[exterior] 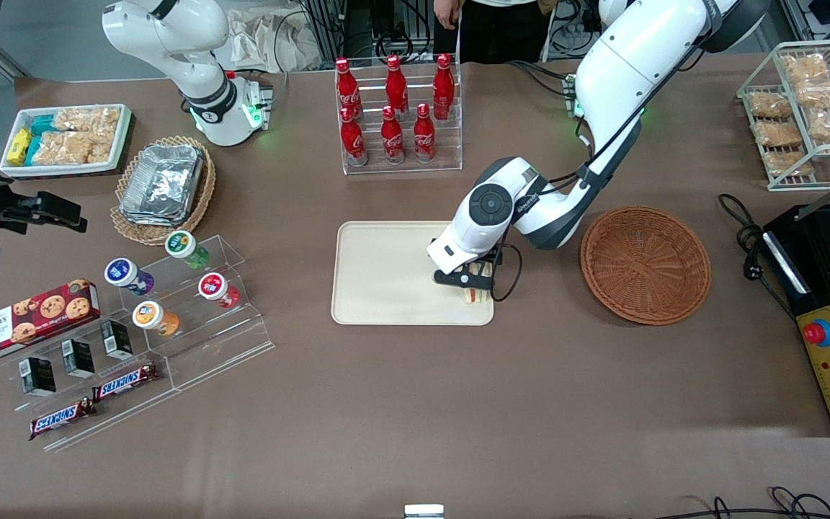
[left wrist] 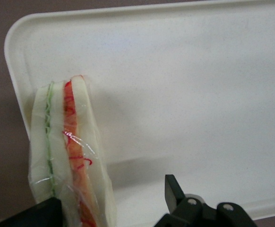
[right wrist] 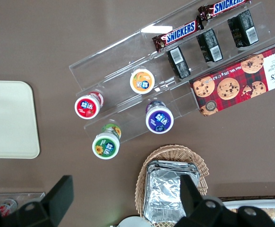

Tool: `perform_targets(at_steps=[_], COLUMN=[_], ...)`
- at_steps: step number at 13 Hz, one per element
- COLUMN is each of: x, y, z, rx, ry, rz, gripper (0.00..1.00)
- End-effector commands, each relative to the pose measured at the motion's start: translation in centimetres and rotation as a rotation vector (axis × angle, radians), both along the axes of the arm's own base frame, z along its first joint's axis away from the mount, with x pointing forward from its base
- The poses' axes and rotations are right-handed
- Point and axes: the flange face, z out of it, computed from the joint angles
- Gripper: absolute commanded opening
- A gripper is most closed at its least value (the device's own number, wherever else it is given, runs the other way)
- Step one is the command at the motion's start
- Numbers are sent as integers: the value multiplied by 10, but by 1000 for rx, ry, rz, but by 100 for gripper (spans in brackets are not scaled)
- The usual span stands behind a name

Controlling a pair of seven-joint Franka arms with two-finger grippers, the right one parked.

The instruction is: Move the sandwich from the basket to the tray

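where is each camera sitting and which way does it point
Front: high above the table, looking down; both arms show, the working claw over the tray, near the empty basket.
Left wrist: on the working arm, looking down at the sandwich on the tray; claw fingers open.
Right wrist: on the parked arm, looking down at yogurt cups.
All three views show the tray.

Sandwich (left wrist: pixel 66 156) on tray (exterior: pixel 379 281), beside basket (exterior: pixel 645 264).

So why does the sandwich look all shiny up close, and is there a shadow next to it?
Left wrist view: the sandwich is wrapped in clear film that catches the light; a soft grey shadow falls beside it on the tray. The gripper looks open, one finger away from the bread. Front view: the gripper casts a shadow on the tray's corner.
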Motion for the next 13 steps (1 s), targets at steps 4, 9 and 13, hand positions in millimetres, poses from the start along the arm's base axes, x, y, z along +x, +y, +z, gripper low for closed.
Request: perform_targets(at_steps=[4, 9, 13], x=[25, 79, 79], y=[8, 68, 159], z=[96, 247, 352], rx=[80, 80, 84], ry=[5, 73, -20], rz=[52, 208, 352], gripper=[100, 100, 100])
